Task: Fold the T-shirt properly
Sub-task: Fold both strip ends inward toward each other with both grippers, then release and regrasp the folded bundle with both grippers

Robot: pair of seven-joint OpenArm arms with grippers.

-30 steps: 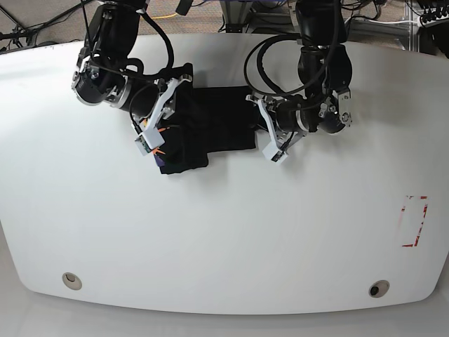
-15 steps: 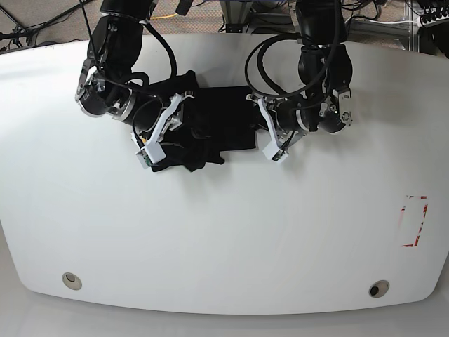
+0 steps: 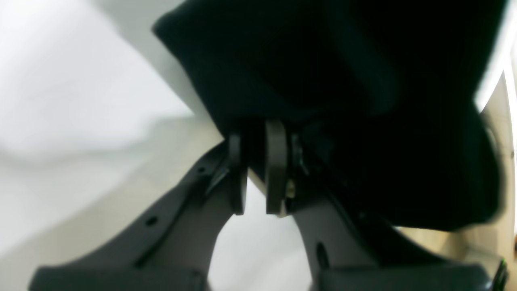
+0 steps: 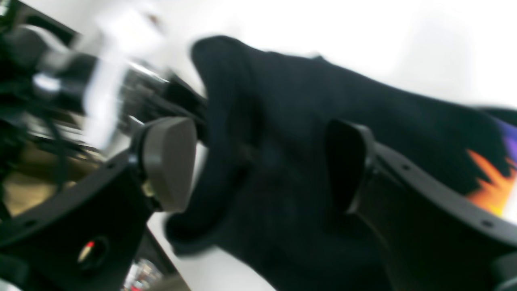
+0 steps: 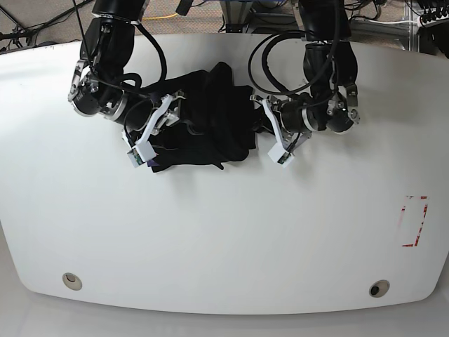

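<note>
Lying bunched in a dark heap on the white counter [image 5: 224, 232], toward its far edge between the two arms, the T-shirt [image 5: 207, 123] shows only a sliver of its orange and purple print [image 4: 494, 178] in the right wrist view. At the shirt's side nearer the left arm, the left end effector [image 3: 258, 173] has its fingers nearly together, pinching a fold of the black cloth between the pads. At the shirt's opposite side, the right end effector [image 4: 258, 161] stands spread wide, its two pads apart with the cloth bulging loosely between them and no grip on it.
</note>
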